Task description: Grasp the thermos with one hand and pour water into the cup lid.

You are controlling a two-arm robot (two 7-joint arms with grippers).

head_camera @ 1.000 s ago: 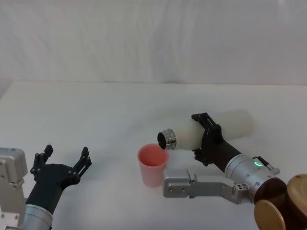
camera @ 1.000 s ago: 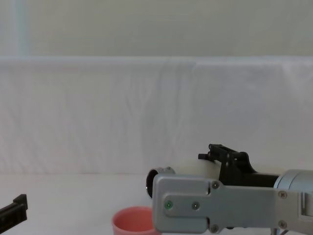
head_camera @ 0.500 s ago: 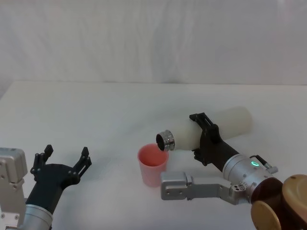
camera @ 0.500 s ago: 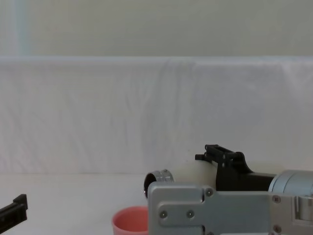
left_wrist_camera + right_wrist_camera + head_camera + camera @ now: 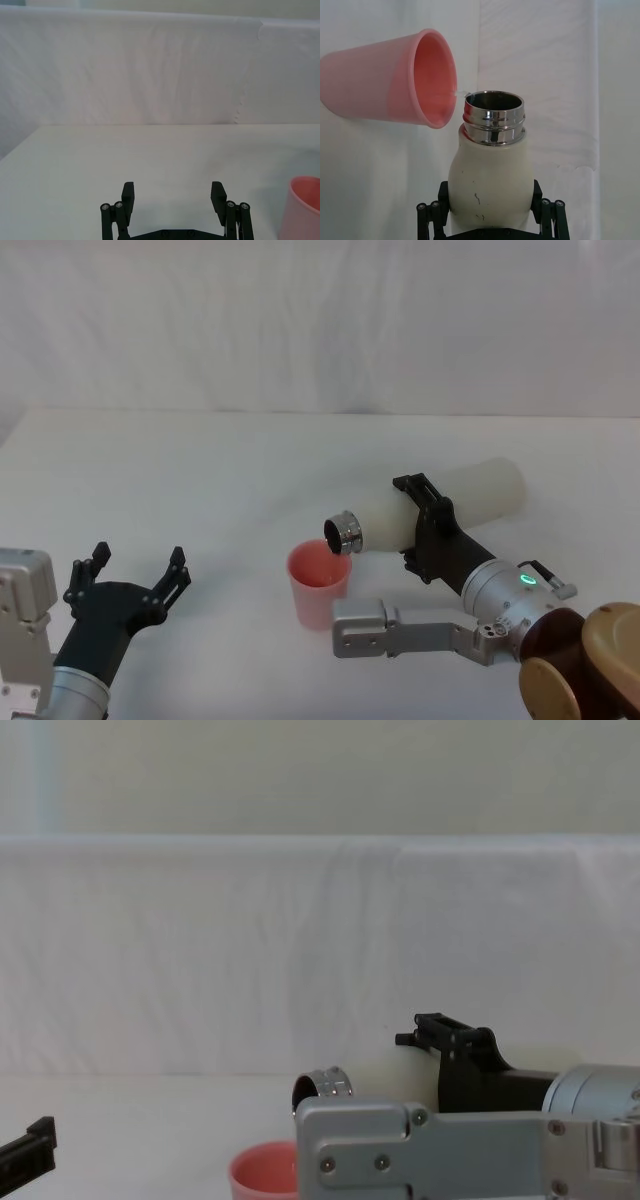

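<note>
The right claw was closed around the middle of the tall cream-white cylindrical thermos, one black finger on each side of its body, and it held the bottle tipped almost level above the white surface. The shiny steel threaded neck pointed away from the claw, and the open mouth stood just over the near rim of the small salmon-pink plastic cup lid, which stood upright on the surface beyond the claw's tips. In the right wrist view a thin clear thread seemed to pass from the steel mouth to the inside of the pink cup, so I judge that the pouring was under way, though I cannot tell how much water was in the cup. The bottle looked stiff and smooth, probably rather heavy with water, so a hold around the mid body seemed right; the glossy wall could slip if the hold were loose. The cup looked light and easy to knock over. The left claw rested with its fingers spread wide and nothing between them, well apart from the cup.
</note>
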